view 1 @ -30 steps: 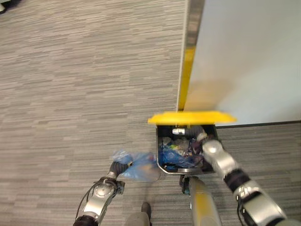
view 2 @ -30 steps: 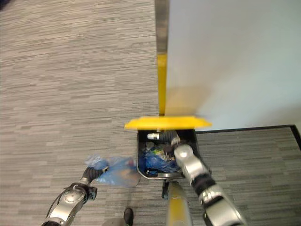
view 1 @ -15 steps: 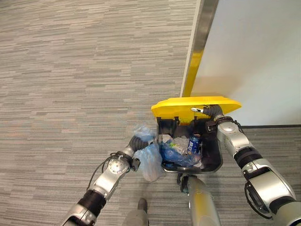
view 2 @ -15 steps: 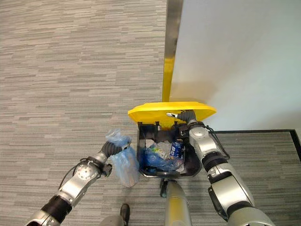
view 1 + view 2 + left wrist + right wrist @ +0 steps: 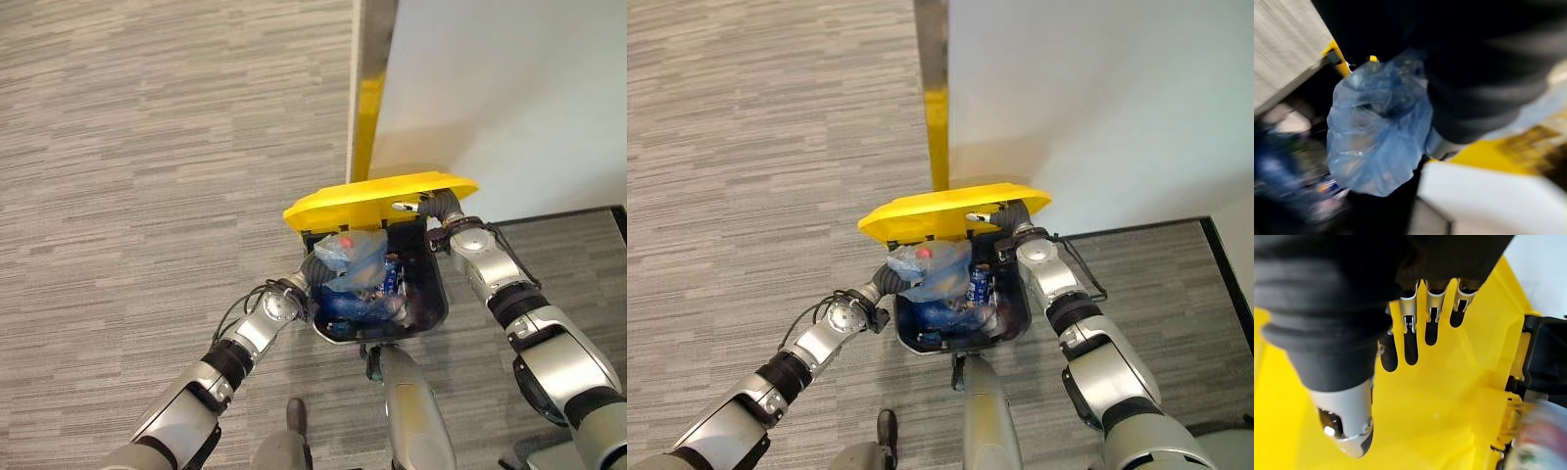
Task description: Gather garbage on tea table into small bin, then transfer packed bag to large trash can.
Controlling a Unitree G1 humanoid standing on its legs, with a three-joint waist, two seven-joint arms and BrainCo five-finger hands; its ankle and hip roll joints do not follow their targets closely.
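Observation:
The large black trash can [image 5: 438, 294] stands against the wall with its yellow lid [image 5: 382, 199] tipped up and open. My right hand [image 5: 438, 207] rests on the lid's inner face with its fingers [image 5: 1409, 333] straight against the yellow plastic [image 5: 1449, 406]. My left hand [image 5: 315, 266] reaches in from the can's left side, shut on the neck of a translucent blue bag [image 5: 355, 258]. The bag [image 5: 1376, 142] hangs over the can's opening, just under the lid, with something red showing near its top. The left hand's fingers are hidden behind the bag.
Blue plastic and a drinks can [image 5: 392, 282] lie inside the trash can. A white wall [image 5: 509, 88] rises behind it, ending in a metal and yellow corner post [image 5: 370, 98]. Grey striped carpet [image 5: 147, 147] spreads out to the left.
My left hand has carried the blue bag from beside the can's left wall up and over its opening. My right hand stays on the raised lid. The camera has shifted.

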